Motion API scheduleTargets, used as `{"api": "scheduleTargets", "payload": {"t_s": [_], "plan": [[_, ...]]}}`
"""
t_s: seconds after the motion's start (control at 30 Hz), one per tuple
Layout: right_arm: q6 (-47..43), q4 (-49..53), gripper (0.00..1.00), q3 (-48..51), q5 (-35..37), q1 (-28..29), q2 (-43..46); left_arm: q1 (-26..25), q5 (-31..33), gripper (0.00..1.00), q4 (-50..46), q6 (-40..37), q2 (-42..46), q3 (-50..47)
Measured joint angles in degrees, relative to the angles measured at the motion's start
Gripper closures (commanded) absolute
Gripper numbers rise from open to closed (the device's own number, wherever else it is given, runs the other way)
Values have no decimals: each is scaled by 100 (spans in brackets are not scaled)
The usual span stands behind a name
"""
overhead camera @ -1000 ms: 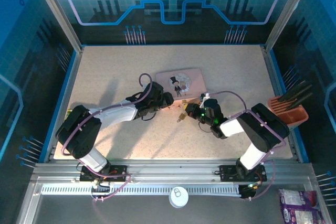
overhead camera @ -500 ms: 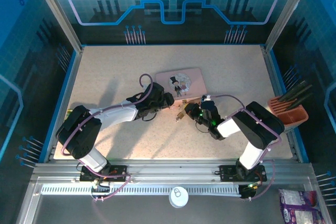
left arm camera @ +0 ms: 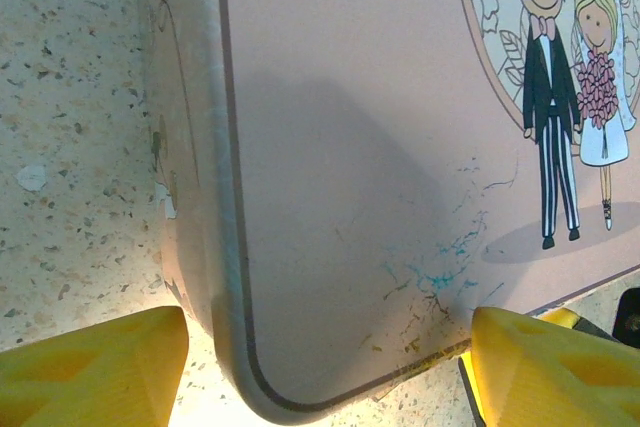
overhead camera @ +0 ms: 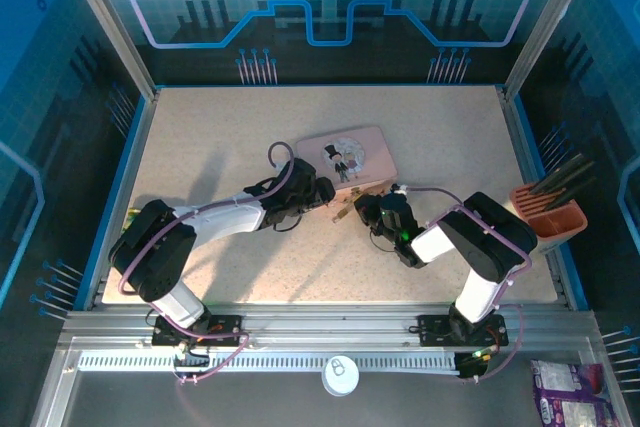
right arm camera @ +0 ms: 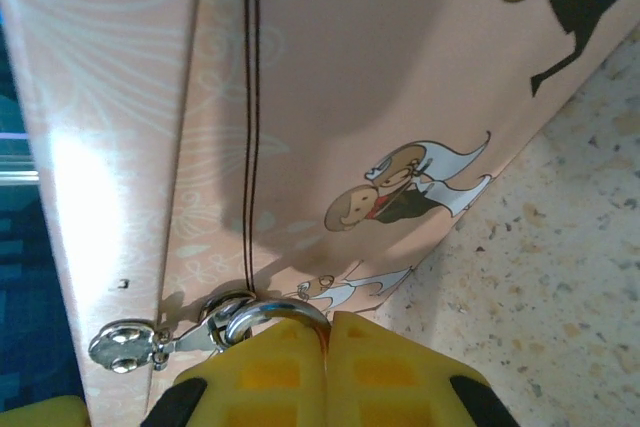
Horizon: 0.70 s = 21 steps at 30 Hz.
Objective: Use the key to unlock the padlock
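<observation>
Resting on a speckled surface [overhead camera: 200, 147], a pink tin [overhead camera: 345, 155] printed with a cartoon couple has fingers at work on two sides. The left fingers [left arm camera: 90, 367] stand wide, straddling one rounded corner of the lid. The right fingers [right arm camera: 390, 372] are pressed together at the tin's side wall. There the padlock [right arm camera: 272, 309] sits, its silver shackle looping through the hasp [right arm camera: 130, 344] right at their tips.

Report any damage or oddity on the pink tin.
The pink tin is worn: its lid carries fine scratches with teal scuffs near one corner, and paint is chipped on its side wall. Nothing looks spilled.
</observation>
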State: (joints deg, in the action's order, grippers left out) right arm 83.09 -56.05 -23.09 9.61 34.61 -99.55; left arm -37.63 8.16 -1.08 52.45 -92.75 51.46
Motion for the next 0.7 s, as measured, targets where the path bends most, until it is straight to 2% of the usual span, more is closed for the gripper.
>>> {"api": "scheduleTargets", "payload": {"t_s": [0.5,0.7], "plan": [[245,35,100,72,98,-216,151,63,-22,25,-2,-9,-188,188],[289,-109,100,140,271,-514,151,153,-42,25,-9,-42,-205,208]]}}
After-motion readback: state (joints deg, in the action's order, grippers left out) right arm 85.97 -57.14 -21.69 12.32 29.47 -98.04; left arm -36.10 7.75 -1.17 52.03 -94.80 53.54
